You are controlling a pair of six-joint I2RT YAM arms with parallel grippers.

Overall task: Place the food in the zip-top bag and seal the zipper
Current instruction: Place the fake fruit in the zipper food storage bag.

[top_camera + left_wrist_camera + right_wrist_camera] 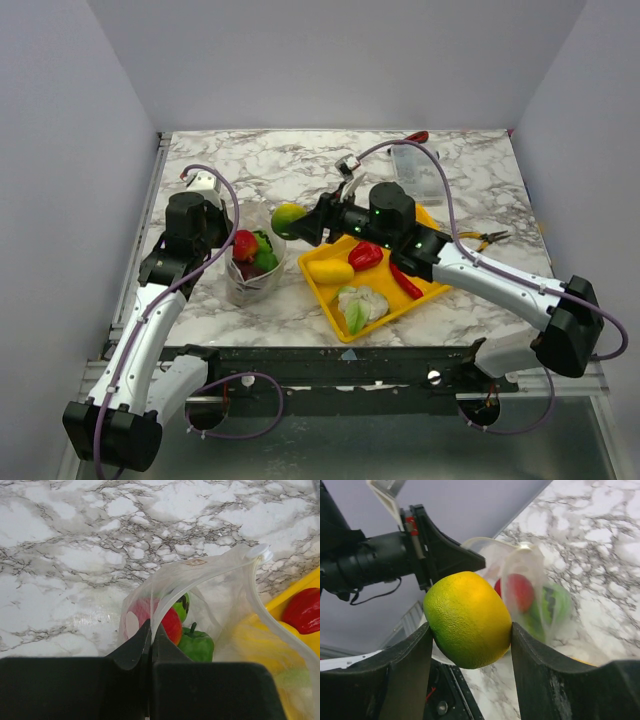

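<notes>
— Marble table [300, 170], bag [252, 272] standing on it left of the tray [322, 292]: what worries you from here?

— The mouth. The bag is floppy and I hold it up by one edge only, so the opening is a narrow arch. My fruit [467, 617] is round and looks nearly as wide as that gap. If I let go off-centre, it could strike the zipper [256, 592], fold the rim in and roll off across the table. It could also tug the film out of my left gripper [150, 647]. Then the bag would slump, with the red piece [167, 622] and green pepper [196, 647] already inside.

— How do your grippers stand?

— My right gripper [470, 647] is spread about as wide as the fruit, fingers pressed on both its sides. The fruit hangs in the air near the bag's mouth, and I judge it is not yet over the opening. My left gripper is closed almost fully, with only the thin film of the bag's rim between the fingers.

— And the other food [330, 270]?

— On the tray, beside my right arm, waiting its turn.
</notes>
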